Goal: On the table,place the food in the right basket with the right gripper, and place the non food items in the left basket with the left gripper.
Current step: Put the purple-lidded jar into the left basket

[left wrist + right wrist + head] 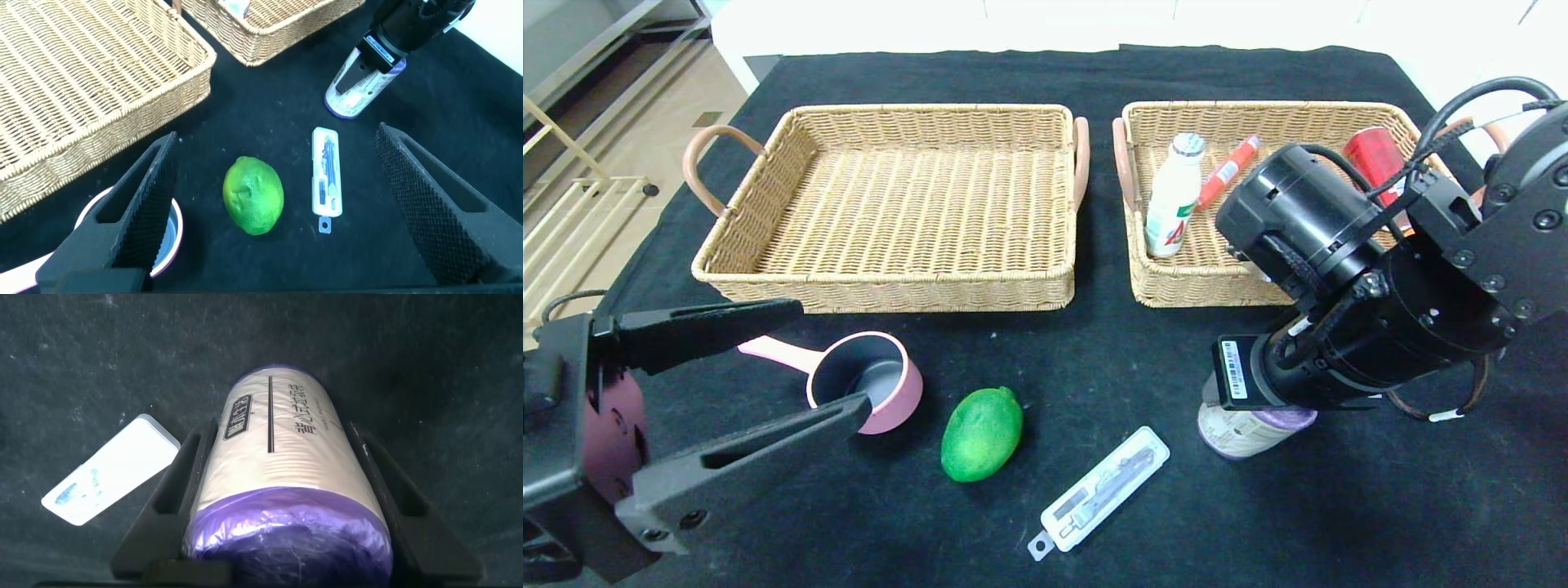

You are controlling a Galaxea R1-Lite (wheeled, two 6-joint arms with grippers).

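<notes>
My right gripper (1254, 416) reaches down at the front right of the table and is shut on a beige and purple roll of bin bags. In the right wrist view the roll (282, 482) fills the space between the two fingers of the right gripper (279, 437). My left gripper (833, 355) hangs open and empty at the front left, above a pink saucepan (874, 384). A green lime (981, 434) and a clear packaged tool (1104, 490) lie on the black cloth between the arms. The left wrist view shows the lime (253, 196) and the tool (325, 181) ahead of the left gripper.
The left wicker basket (882, 290) holds nothing. The right wicker basket (1176, 286) holds a white bottle (1174, 196), an orange-red tube (1227, 171) and a red can (1372, 155). Both stand at the back of the table.
</notes>
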